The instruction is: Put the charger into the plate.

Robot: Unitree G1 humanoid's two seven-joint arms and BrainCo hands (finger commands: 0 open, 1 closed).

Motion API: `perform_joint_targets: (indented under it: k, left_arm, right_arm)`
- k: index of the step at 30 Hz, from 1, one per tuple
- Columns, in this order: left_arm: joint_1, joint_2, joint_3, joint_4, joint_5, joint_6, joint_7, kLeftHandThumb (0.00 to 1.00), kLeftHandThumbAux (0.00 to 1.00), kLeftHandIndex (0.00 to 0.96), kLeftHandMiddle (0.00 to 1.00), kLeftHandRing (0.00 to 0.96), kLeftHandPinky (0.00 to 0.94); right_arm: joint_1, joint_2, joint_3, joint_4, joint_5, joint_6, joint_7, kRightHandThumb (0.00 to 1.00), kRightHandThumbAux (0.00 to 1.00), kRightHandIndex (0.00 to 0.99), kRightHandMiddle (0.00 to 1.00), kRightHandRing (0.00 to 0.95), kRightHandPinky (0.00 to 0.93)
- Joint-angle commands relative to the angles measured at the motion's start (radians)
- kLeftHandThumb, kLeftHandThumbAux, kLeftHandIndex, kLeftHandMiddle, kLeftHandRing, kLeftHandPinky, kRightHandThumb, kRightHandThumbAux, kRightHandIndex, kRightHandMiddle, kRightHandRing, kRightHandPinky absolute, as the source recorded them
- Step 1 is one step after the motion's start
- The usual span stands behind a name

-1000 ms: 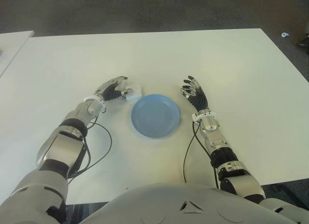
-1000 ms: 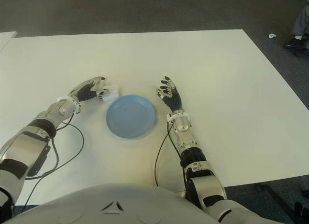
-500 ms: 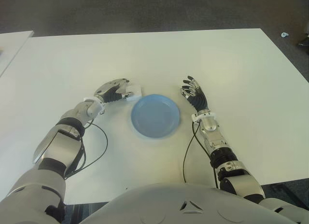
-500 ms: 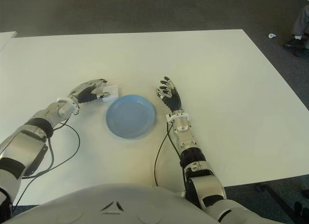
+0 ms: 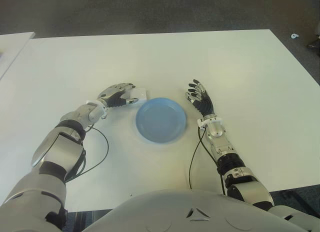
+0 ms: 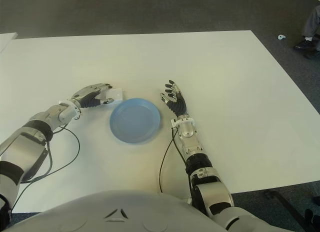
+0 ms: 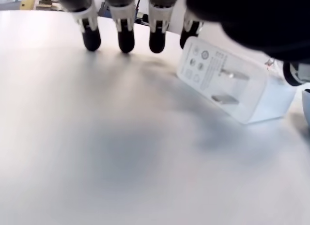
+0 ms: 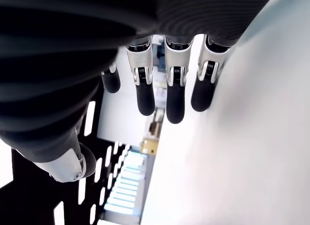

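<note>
The white charger [image 7: 231,86] lies on the desk [image 5: 150,57] at about 10 o'clock from the blue plate [image 5: 161,120], just outside its rim. The left hand [image 5: 118,94] arches over it, fingers curved down without gripping it. The right hand [image 5: 199,98] shows at 3 o'clock of the plate, fingers loosely spread, holding nothing.

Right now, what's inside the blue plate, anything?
Nothing shows inside the blue plate; its bowl is bare. The white charger lies on the table beside the plate's left rim, under the left hand. The right hand shows open, right of the plate.
</note>
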Motion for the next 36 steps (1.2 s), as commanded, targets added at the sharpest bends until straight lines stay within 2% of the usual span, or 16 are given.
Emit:
perform_joint_targets:
  k: [1,29,36]
  left_arm:
    - [-0.002,0.004,-0.027,0.011,0.031,0.012,-0.011,0.467,0.126,0.0,0.0,0.0,0.0]
    - [-0.005,0.006,-0.052,0.014,0.041,0.018,-0.002,0.514,0.141,0.0,0.0,0.0,0.0]
    - [-0.005,0.003,-0.052,0.017,0.037,0.015,-0.008,0.508,0.144,0.0,0.0,0.0,0.0]
  right_arm:
    - [0.045,0.022,0.037,0.043,-0.031,0.049,0.021,0.103,0.648,0.044,0.189,0.196,0.181]
    - [0.067,0.03,0.048,0.014,-0.045,0.058,0.015,0.048,0.639,0.029,0.179,0.183,0.174]
    - [0.072,0.029,0.05,0.007,-0.047,0.051,0.01,0.025,0.638,0.041,0.173,0.19,0.217]
